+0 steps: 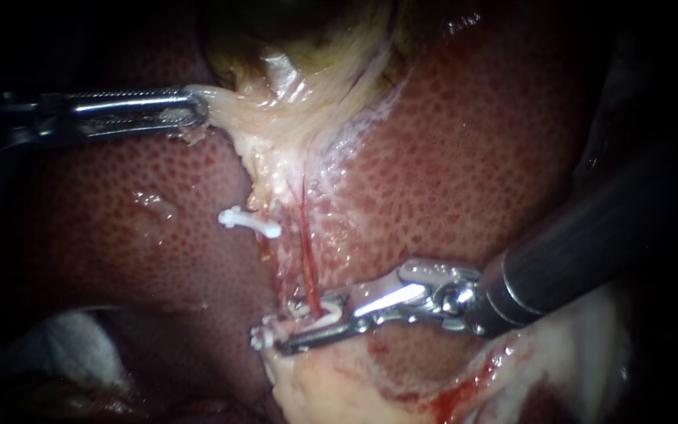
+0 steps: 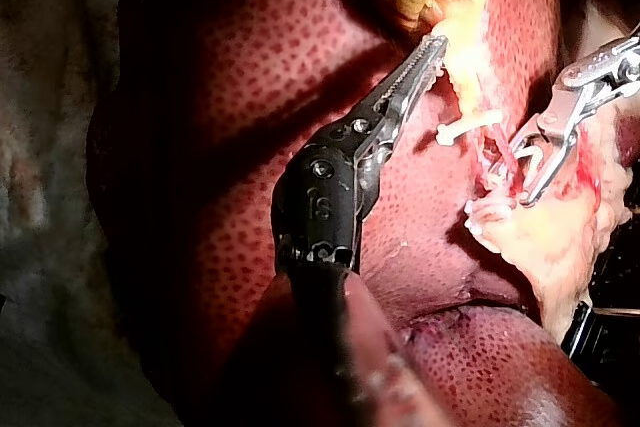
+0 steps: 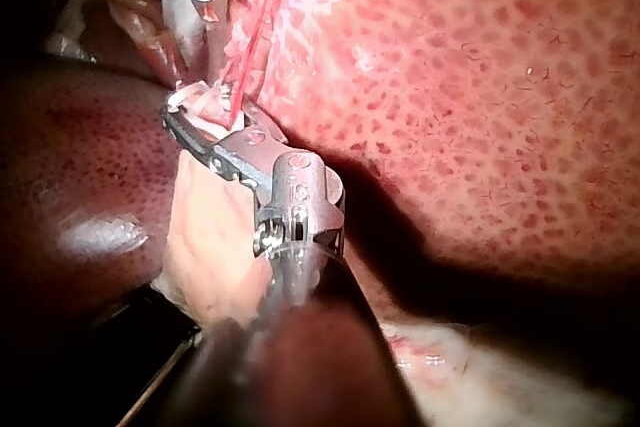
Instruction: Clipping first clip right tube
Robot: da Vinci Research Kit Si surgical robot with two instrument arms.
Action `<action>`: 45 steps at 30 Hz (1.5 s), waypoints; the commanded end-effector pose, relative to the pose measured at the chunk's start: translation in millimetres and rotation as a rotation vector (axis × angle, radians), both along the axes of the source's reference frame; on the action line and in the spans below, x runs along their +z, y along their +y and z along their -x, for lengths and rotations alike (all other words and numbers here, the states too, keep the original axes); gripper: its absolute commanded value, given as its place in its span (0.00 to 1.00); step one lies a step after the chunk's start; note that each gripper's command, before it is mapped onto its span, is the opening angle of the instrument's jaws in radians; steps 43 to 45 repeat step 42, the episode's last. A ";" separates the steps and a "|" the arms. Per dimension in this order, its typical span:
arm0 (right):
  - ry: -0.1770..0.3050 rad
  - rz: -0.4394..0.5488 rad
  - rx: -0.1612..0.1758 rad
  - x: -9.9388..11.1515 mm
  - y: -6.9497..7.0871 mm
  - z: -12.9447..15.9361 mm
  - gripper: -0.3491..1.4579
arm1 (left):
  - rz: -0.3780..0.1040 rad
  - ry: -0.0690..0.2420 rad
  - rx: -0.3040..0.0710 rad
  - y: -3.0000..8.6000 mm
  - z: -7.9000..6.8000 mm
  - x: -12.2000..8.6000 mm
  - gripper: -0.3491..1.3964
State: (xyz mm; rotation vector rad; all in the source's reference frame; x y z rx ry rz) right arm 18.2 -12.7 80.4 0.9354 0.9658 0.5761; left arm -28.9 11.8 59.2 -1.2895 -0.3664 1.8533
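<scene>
While my left instrument [image 1: 195,110], jaws clamped on pale gallbladder tissue [image 1: 276,118], pulls it aside, my right instrument [image 1: 304,326] grips a white clip [image 1: 264,338] between part-closed jaws straddling the right tube [image 1: 308,263]. Final squeeze and release apparently remain.

clip [image 1: 251,223] just left of right tube [image 1: 308,259]

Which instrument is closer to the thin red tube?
Right. The right instrument holds a clip right at the red tube; the left instrument grips pale tissue well away.
</scene>
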 end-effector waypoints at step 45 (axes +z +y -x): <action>-0.058 -0.071 0.049 -0.2 0.7 1.1 0.00 | 0.000 0.000 0.000 0.0 0.0 0.0 0.00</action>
